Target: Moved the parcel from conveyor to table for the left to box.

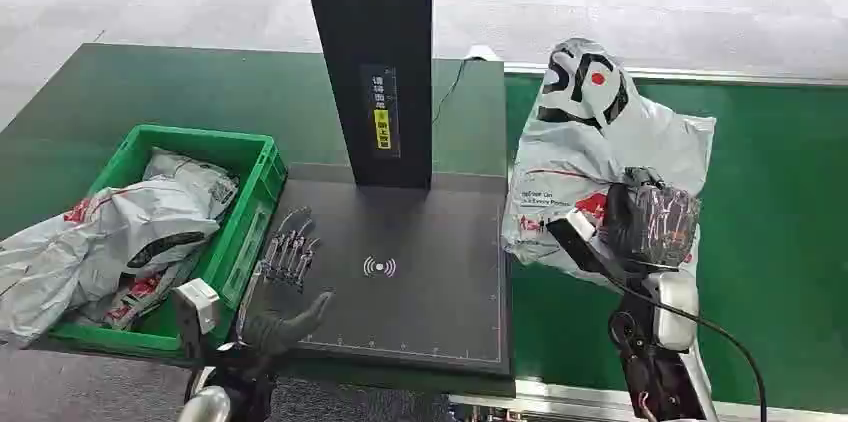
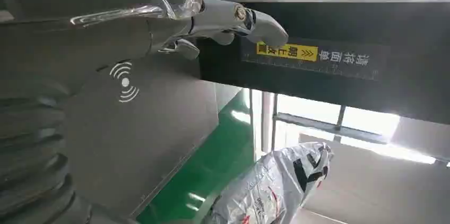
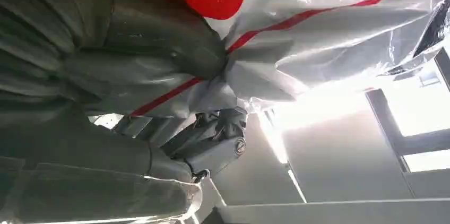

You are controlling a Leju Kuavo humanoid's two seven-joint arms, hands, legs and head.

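Observation:
The parcel, a crumpled grey-white plastic mailer with red and black print, is on the green conveyor belt, its left edge reaching the border of the black scan plate. My right hand grips its near side; in the right wrist view the thumb presses into the parcel with the fingers on the other side of the fold. My left hand hovers open over the plate's left part, fingers spread. In the left wrist view the left hand holds nothing and the parcel lies beyond the plate.
A green crate with other mailer bags stands left of the plate on the dark green table. A black upright column with a yellow label rises from the plate's back. The belt's metal rail runs along the near edge.

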